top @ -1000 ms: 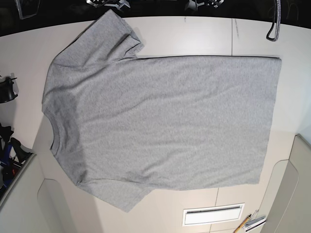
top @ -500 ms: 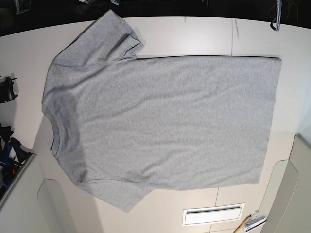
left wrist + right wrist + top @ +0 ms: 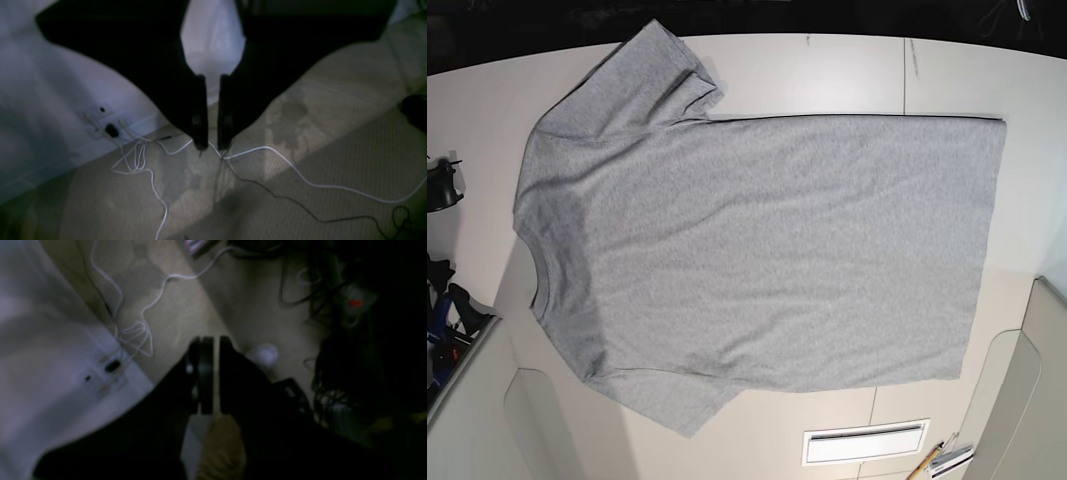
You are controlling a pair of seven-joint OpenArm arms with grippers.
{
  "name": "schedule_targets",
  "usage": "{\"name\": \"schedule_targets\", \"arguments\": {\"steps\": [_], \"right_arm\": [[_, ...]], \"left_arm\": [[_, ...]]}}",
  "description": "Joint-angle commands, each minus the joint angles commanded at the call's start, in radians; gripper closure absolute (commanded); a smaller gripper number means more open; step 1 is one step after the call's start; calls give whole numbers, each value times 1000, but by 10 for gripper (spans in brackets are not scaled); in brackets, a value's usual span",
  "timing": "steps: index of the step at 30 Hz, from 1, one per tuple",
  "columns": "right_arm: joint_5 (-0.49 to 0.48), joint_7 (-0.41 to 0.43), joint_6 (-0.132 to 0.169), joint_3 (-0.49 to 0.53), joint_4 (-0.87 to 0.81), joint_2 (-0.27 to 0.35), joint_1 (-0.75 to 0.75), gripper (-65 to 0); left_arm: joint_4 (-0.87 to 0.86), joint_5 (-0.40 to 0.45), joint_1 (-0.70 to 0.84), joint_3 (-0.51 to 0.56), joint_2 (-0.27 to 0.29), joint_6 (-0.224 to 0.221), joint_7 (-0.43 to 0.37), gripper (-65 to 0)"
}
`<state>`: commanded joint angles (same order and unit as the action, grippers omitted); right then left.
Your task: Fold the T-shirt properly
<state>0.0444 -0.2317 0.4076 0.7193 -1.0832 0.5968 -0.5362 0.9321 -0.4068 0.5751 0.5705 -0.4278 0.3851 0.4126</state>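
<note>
In the base view the large heather-grey short-sleeved T-shirt [image 3: 757, 250] lies spread flat, plain side up, on the pale off-white table [image 3: 827, 70], collar toward the view's left and hem toward its right; neither arm shows here, so no fold looks begun. I judge the next move calls for both arms to come down over the cloth and pinch an edge or sleeve. In the left wrist view the black left gripper [image 3: 212, 146] hangs over beige carpet [image 3: 333, 150] strewn with white and black cables [image 3: 300, 176], its jaws a narrow slit apart, holding nothing. In the right wrist view the black right gripper [image 3: 210, 340] is likewise off the table above the carpet, jaws nearly closed and empty.
</note>
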Motion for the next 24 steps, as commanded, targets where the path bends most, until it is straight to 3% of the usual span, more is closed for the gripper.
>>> {"name": "schedule_targets", "arguments": {"steps": [6,8,10,12,15,20,22,24], "right_arm": [[0,-5,-8,-22,-245,112,-134,-27],[0,-8,-8,-64,-325,139,-181,-27],[-3,-9,-8,-126,-401,159,-231,-25],[-32,-12,-7,-202,-467,174,-283,-25],[-94,-13,30,-333,-560,185,-354,-11],[-241,-42,114,-546,-692,184,-436,-10],[-297,-59,122,-622,-741,184,-455,-10],[-365,-102,124,-689,-782,184,-459,-10]], "left_arm": [[183,-1,158,-243,-7,1,11,-56],[259,-1,214,-344,-7,9,15,-56],[342,-10,272,-438,-7,51,19,-56],[436,-73,335,-520,-7,58,55,-56],[593,-137,430,-619,-7,57,86,-56],[822,-147,551,-743,-7,57,86,-56],[895,-171,585,-790,-6,52,87,-56],[957,-182,603,-837,-6,21,111,-56]]}}
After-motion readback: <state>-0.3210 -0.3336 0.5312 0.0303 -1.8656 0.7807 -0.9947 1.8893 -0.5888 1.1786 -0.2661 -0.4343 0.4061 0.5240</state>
